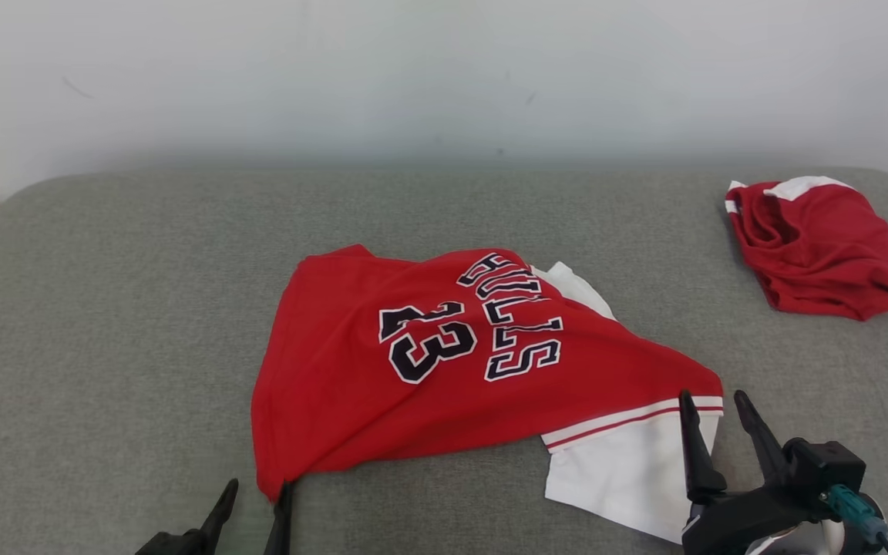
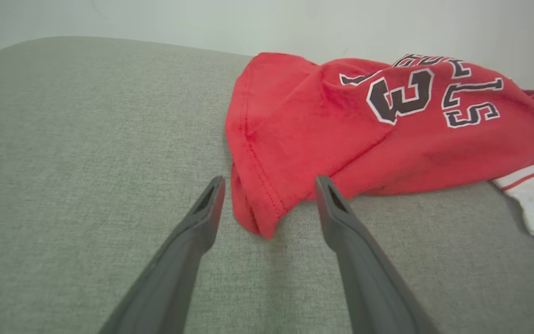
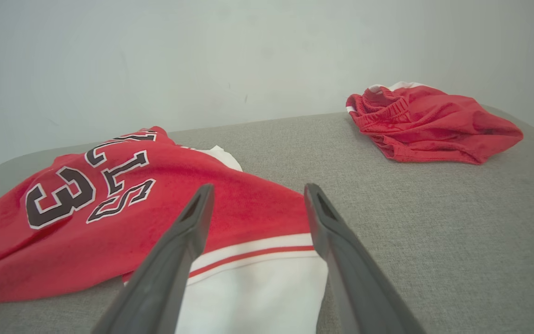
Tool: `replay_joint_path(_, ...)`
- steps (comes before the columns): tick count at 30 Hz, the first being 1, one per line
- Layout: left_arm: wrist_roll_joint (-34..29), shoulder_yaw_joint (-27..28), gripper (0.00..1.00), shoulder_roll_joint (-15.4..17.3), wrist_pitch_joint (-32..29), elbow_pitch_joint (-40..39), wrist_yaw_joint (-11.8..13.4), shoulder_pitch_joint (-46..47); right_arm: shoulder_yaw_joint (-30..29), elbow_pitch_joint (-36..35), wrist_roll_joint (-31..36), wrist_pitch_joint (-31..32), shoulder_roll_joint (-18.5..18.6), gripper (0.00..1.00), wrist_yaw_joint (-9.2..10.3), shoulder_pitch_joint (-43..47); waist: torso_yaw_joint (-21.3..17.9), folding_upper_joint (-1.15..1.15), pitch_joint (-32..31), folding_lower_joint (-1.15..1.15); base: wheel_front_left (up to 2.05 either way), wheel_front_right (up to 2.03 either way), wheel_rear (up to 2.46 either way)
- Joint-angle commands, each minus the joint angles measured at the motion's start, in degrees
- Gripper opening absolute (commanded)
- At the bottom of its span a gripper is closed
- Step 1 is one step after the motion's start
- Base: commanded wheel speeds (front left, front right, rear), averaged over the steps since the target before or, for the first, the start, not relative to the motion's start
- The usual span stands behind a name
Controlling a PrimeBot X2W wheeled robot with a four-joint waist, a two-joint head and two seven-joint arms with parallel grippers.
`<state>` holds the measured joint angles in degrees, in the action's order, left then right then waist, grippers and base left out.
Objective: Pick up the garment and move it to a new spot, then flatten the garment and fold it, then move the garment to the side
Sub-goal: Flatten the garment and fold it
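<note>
Head view shows a red jersey (image 1: pixel 444 370) lying rumpled, not spread flat, near the middle of a grey padded surface (image 1: pixel 105 308). It carries "BULLS" and "23" in black letters edged white, and a white part with a red stripe lies at its near right corner. The left gripper (image 1: pixel 259 487) stands at the jersey's near left corner with its two dark fingers spread wide and nothing between them gripped. In the left wrist view that red corner lies on the surface in the gap between the fingertips, close to one finger; whether it touches cannot be told. The right gripper (image 1: pixel 712 397) is likewise wide open and holds nothing, its fingers straddling the striped band at the jersey's right edge. A second red garment (image 1: pixel 818 247), bunched and with white trim, lies well apart at the far right, near the pale wall (image 1: pixel 413 77).
</note>
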<state>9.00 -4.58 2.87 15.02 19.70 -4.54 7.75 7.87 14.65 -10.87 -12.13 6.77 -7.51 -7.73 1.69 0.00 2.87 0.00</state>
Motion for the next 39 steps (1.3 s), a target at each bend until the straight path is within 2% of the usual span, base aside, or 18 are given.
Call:
replay_joint_path(1,0.39,-0.49,1.0,0.12,0.21,1.66,-0.32,0.81,0.51,0.25,-0.43,-0.26,-0.2,1.0,0.04,-0.31,-1.2,0.0,0.71,0.0,0.0,0.0,0.0)
replay_joint_path(12,1.02,-0.52,1.0,0.11,0.2,9.35,-0.09,4.04,2.0,1.03,-0.85,-0.94,-0.22,1.0,0.04,-1.55,-4.56,0.0,1.86,0.0,0.0,0.0,0.0)
replay_joint_path(13,0.77,-0.34,0.72,0.11,0.2,9.87,0.05,4.17,1.95,1.09,-0.84,-1.0,-0.19,1.0,0.04,-1.59,-4.68,0.0,1.9,0.0,0.0,0.0,0.0)
replay_joint_path(14,0.5,0.02,0.26,0.15,0.2,10.09,0.18,4.44,1.9,1.16,-0.83,-1.08,-0.15,1.0,0.04,-1.59,-4.74,0.0,1.93,0.0,0.0,0.0,0.0)
replay_joint_path(15,0.39,0.4,0.04,0.25,0.2,10.22,0.28,4.67,1.81,1.18,-0.8,-1.12,-0.14,1.0,0.04,-1.57,-4.75,0.0,1.97,0.0,0.0,0.0,0.0)
replay_joint_path(16,0.16,0.7,0.0,0.42,0.2,10.72,0.42,4.61,1.73,1.19,-0.75,-1.17,-0.16,1.0,0.04,-1.53,-4.71,0.0,1.97,0.0,0.0,0.0,0.0)
replay_joint_path(20,-0.22,1.44,0.0,1.04,0.2,11.53,0.36,4.91,1.49,1.4,-0.26,-1.2,-0.47,1.0,0.04,-1.27,-4.34,0.0,1.82,0.0,0.0,0.0,0.0)
replay_joint_path(30,-2.84,2.42,0.0,3.8,0.21,5.6,0.35,3.92,1.2,1.95,-0.45,-1.18,-0.7,1.0,0.04,-0.05,-1.85,0.0,0.56,0.0,0.0,0.0,0.0)
replay_joint_path(35,-3.48,0.74,0.0,5.63,-0.03,3.99,-0.78,2.56,1.47,2.44,-0.84,-0.83,-0.62,1.0,0.04,-0.07,-0.65,0.0,-0.09,0.0,0.0,0.0,0.0)
replay_joint_path(39,-2.21,-0.67,0.0,6.59,-1.13,5.65,-1.79,1.29,2.14,2.98,-1.26,-0.61,-0.34,1.0,0.04,-0.12,-0.26,0.0,-0.63,0.0,0.0,0.0,0.0)
